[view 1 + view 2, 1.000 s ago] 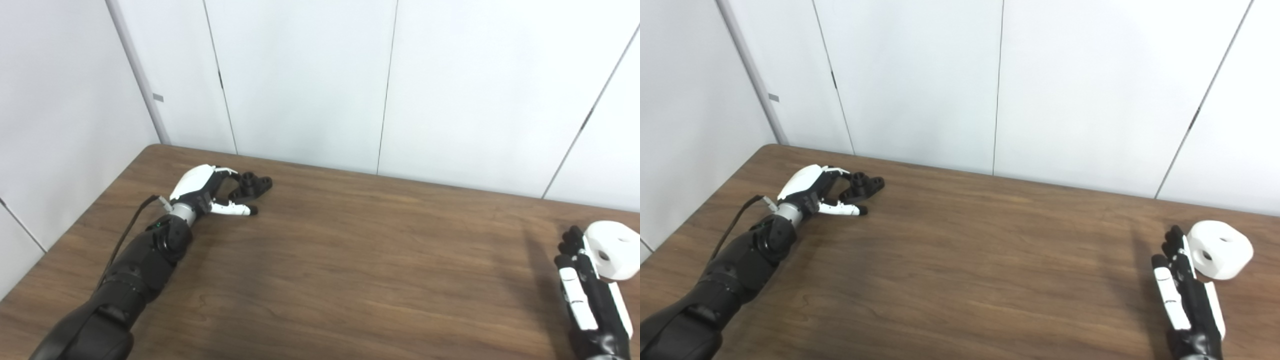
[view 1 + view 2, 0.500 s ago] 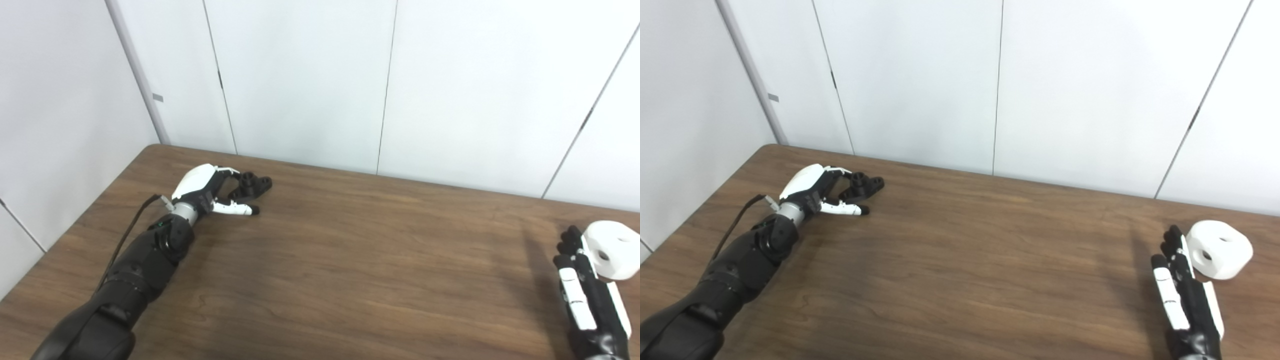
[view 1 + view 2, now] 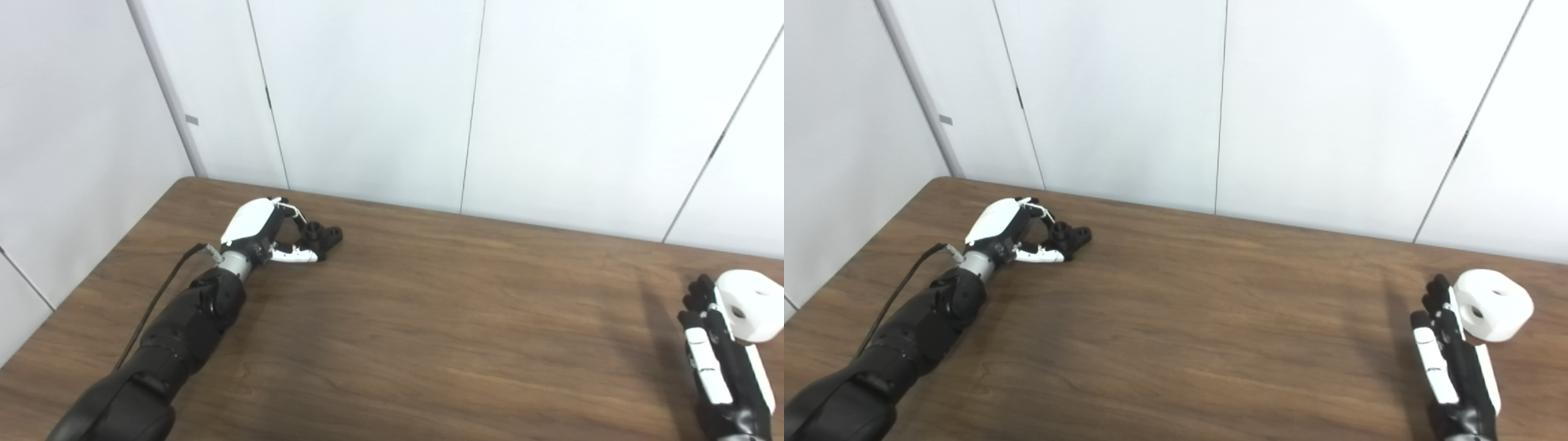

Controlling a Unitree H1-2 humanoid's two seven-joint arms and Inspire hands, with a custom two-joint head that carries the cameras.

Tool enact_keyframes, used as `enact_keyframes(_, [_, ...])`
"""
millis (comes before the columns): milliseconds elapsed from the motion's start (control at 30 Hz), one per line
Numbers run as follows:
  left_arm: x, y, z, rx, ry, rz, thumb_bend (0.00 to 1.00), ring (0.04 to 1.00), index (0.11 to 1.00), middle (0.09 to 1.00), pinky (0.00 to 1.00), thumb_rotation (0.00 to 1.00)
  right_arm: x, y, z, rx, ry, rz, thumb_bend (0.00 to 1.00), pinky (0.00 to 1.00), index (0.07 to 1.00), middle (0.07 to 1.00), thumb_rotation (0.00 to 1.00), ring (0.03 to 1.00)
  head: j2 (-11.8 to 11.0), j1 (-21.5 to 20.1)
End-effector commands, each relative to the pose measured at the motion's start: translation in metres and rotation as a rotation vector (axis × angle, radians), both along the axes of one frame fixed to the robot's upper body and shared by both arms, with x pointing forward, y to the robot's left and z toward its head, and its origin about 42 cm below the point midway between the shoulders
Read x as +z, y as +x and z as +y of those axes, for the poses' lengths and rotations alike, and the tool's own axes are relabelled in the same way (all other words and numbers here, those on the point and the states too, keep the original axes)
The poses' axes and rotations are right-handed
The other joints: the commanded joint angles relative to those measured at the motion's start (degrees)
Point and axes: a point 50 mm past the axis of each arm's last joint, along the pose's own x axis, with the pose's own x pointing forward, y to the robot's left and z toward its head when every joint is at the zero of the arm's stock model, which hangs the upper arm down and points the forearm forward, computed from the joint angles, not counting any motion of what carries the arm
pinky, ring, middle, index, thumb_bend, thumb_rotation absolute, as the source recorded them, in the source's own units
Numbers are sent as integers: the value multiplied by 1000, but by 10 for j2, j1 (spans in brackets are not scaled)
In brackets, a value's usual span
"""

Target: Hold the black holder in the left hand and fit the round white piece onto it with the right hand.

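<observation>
The black holder (image 3: 320, 235) lies flat on the brown table (image 3: 429, 318), at the far left, close to the back edge. My left hand (image 3: 264, 229) is right on it: the fingers (image 3: 293, 212) curl over the holder's near end and the thumb (image 3: 297, 256) reaches along the table just in front of it. From here I read that as fingers and thumb drawn in around the holder (a loose cupping rather than a firm squeeze), and the holder sits on the wood, not lifted. Whether the fingertips press on it I cannot tell, since the hand covers that end.

The round white piece (image 3: 1494, 304) sits on the table at the far right, with a dark hole in its side facing the camera and a small one on top. My right hand (image 3: 1451, 349) stands just beside it on the left, palm side turned away from the piece, fingers straight and pointing away from me, spread a little and holding nothing. The fingertips (image 3: 1436, 286) reach level with the piece; I see them very near its side, though contact is not clear in either view.

The two hands are well apart, with bare wood between them.
</observation>
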Motion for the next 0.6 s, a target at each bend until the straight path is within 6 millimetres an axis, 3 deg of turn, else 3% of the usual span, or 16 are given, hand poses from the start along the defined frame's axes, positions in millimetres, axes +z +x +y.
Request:
enact_keyframes(0, [24,12,1,-15,29,-69,522,941,484,749,1000,49,-17,-12,9,-11,31,28,318,1000,1000,1000,754,1000,1,0])
enact_keyframes(367, [26,11,-4,-42,46,-51,522,982,484,785,1000,49,-13,-12,10,-11,48,22,336,1000,1000,1000,772,1000,3,-9])
enact_keyframes(567, [20,4,-20,-82,34,-33,523,1000,484,829,1000,51,-12,-13,11,-11,32,24,338,1000,998,1000,786,1000,4,-18])
